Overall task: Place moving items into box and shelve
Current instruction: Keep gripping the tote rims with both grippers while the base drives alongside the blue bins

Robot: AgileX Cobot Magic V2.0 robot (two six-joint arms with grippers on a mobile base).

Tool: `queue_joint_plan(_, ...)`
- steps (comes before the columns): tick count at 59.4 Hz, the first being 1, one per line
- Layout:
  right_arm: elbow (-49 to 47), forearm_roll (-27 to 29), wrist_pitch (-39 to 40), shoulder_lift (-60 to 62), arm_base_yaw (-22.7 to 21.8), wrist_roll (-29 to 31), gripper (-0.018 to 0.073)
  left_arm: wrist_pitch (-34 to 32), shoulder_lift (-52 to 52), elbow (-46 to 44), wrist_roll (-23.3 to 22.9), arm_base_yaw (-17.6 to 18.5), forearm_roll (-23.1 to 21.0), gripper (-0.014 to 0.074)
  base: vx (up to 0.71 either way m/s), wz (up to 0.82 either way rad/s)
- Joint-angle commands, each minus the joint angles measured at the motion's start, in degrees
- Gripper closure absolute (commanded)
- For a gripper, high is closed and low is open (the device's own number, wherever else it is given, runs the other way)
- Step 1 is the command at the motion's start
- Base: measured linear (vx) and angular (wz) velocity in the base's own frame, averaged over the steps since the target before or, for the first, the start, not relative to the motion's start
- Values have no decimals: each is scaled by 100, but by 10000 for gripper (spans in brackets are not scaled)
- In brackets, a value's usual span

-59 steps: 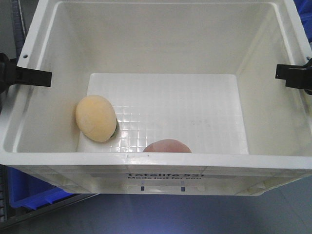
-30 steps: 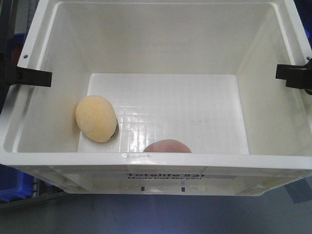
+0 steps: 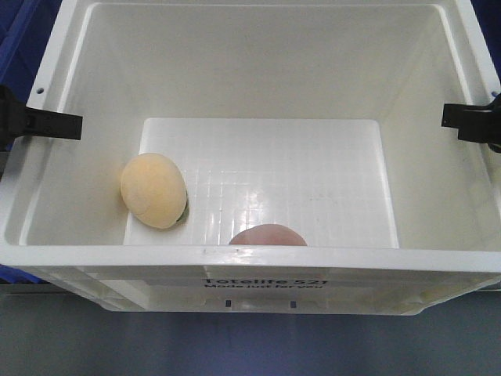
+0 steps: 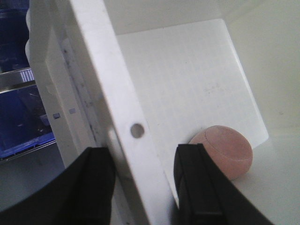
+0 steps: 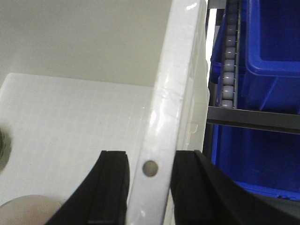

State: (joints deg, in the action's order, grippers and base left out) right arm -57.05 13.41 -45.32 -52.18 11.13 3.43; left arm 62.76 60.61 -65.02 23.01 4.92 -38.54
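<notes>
The white crate (image 3: 250, 257) holds the yellow lump (image 3: 154, 190) at left, the pink lump (image 3: 268, 234) front-centre.

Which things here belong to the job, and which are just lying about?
Job: white crate; yellow lump and pink lump inside it; left pincer and right pincer, each clamped on a crate wall.
Lying about: blue bins; roller rack.

I see glossy blue plastic bins (image 5: 274, 42) on a grey metal rack (image 5: 253, 121) with a rail of small grey rollers (image 5: 228, 65); dull grey floor (image 3: 250, 348) below, softly lit.
</notes>
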Motion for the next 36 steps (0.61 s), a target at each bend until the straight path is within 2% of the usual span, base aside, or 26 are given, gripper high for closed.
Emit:
queue_joint_plan(1, -254, 499, 799, 131, 18, 150, 565, -495, -155, -263, 170, 83, -826, 603, 1, 30)
queue_joint_plan(36, -254, 499, 795, 131, 18, 150, 565, -495, -155, -263, 170, 83, -826, 603, 6, 12)
